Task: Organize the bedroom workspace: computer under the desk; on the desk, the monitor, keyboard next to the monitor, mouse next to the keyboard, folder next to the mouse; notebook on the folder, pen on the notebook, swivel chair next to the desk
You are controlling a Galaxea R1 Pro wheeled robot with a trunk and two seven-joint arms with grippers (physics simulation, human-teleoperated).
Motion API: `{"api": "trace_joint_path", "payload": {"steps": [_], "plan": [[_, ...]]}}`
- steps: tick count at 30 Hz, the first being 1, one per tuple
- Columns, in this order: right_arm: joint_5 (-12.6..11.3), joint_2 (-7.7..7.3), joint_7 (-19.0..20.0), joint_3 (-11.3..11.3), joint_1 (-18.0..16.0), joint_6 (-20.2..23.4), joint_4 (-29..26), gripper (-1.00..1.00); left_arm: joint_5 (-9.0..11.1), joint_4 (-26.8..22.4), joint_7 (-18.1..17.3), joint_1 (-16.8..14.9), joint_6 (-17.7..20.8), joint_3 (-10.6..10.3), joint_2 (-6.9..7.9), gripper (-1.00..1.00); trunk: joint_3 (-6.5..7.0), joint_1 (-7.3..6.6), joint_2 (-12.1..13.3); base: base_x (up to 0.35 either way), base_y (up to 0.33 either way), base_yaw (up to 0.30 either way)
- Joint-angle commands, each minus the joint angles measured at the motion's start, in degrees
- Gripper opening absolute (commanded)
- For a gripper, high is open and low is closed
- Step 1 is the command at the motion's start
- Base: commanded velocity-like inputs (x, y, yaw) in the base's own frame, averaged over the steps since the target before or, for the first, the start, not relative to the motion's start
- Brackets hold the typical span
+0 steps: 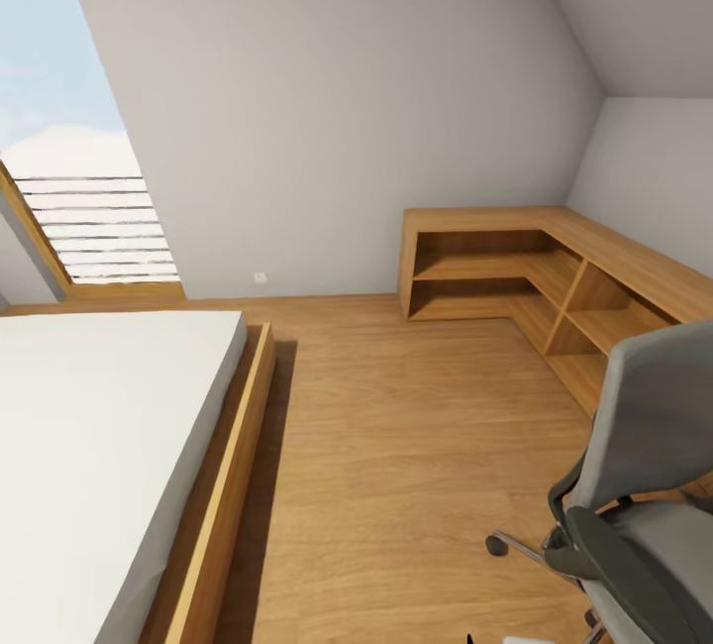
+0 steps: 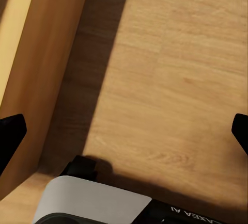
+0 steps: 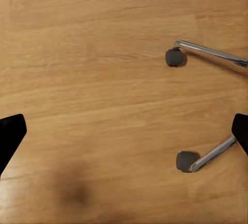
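The swivel chair [image 1: 644, 485] stands at the lower right of the head view, with its grey back, grey seat and a black armrest [image 1: 619, 565] turned toward me. Two chrome legs with black casters [image 3: 174, 57] of its base lie on the wood floor beyond my right gripper [image 3: 124, 136], which is open and empty. My left gripper [image 2: 124, 136] is also open and empty, hanging over the floor beside the bed frame [image 2: 46, 53]. The desk, computer, monitor, keyboard, mouse, folder, notebook and pen are out of view.
A bed [image 1: 99, 446] with a white mattress and a wooden frame takes up the left side. A low L-shaped light-wood shelf unit [image 1: 515, 268] runs along the far and right walls. Bare wood floor [image 1: 396, 446] lies between them. Part of my white base [image 2: 93, 203] is below the left gripper.
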Motion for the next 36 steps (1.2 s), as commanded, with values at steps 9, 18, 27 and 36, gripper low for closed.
{"api": "trace_joint_path", "payload": {"steps": [9, 18, 27, 36], "plan": [[0.0, -0.02, -0.5, 0.5, 0.0, 0.0, -0.1, 1.00, 0.6, 0.0, 0.4, -0.1, -0.4, -0.5, 0.08, 1.00, -0.05, 0.01, 0.0, 0.017, 0.000, 0.000], [0.0, 0.05, -0.5, 0.5, 0.0, 0.0, -0.1, 1.00, 0.5, 0.6, 0.3, -0.1, -0.4, -0.5, 0.08, 1.00, -0.05, 0.01, 0.0, 0.130, 0.000, 0.000], [0.0, 0.06, -0.5, 0.5, 0.0, 0.0, -0.1, 1.00, 0.5, 0.7, 0.3, -0.1, -0.4, -0.5, 0.08, 1.00, -0.05, 0.01, 0.0, 0.173, 0.000, 0.000], [0.0, 0.06, -0.5, 0.5, 0.0, 0.0, -0.1, 1.00, 0.5, 0.7, 0.3, -0.1, -0.4, -0.4, 0.08, 1.00, -0.05, 0.01, 0.0, 0.205, 0.054, 0.000]]}}
